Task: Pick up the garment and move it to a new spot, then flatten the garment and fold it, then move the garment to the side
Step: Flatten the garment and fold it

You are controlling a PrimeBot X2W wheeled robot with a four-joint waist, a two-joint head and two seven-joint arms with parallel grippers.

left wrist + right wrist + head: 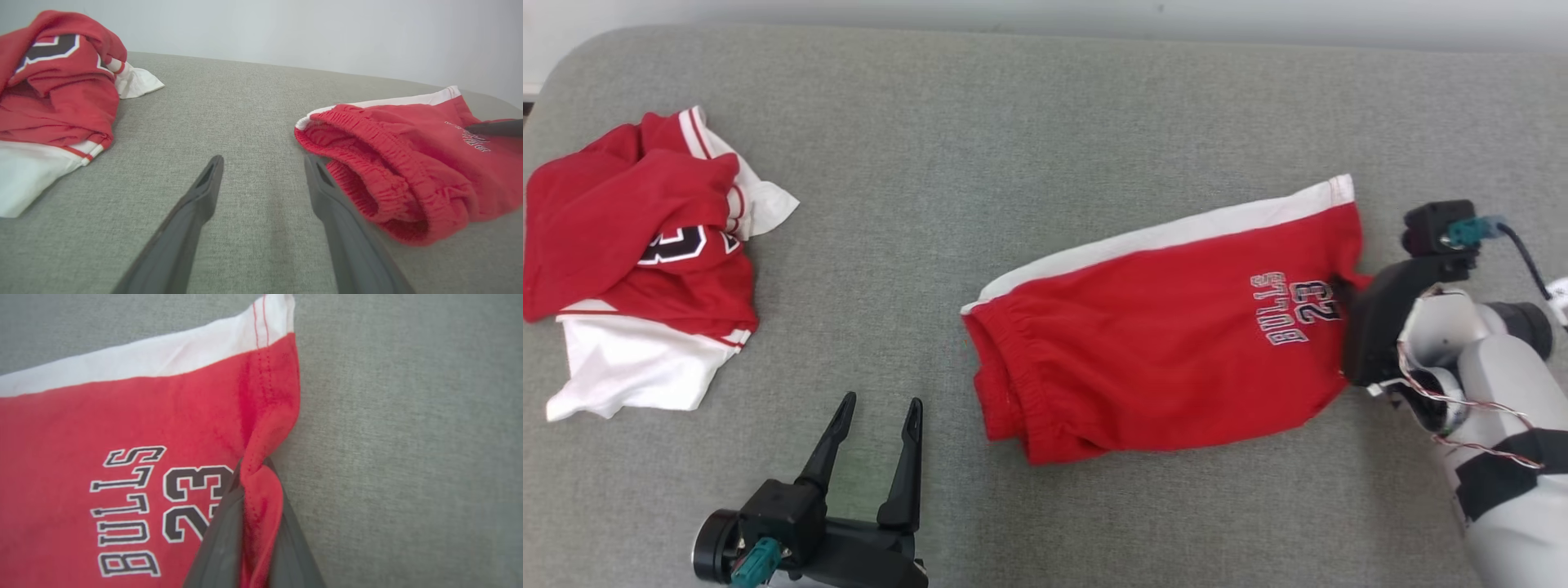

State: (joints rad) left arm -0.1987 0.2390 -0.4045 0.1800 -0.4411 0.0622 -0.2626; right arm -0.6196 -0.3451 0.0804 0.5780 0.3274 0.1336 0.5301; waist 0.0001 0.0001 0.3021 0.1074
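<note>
The garment (pixel 1160 343) is a pair of red shorts with a white side stripe and "BULLS 23" print, lying flat on the grey surface right of centre. My right gripper (pixel 1346 292) is shut on the hem at the shorts' right edge. In the right wrist view a bunched fold of red cloth (pixel 261 498) is pinched between its fingers (pixel 222 539). My left gripper (pixel 878 404) stands open on the surface in front, left of the elastic waistband (pixel 367 163), with nothing between its fingers (pixel 204 188).
A crumpled red and white jersey (pixel 645 269) lies at the far left, also seen in the left wrist view (pixel 53 102). The grey padded surface (pixel 1013 122) has rounded back corners and a pale wall (pixel 286 28) behind it.
</note>
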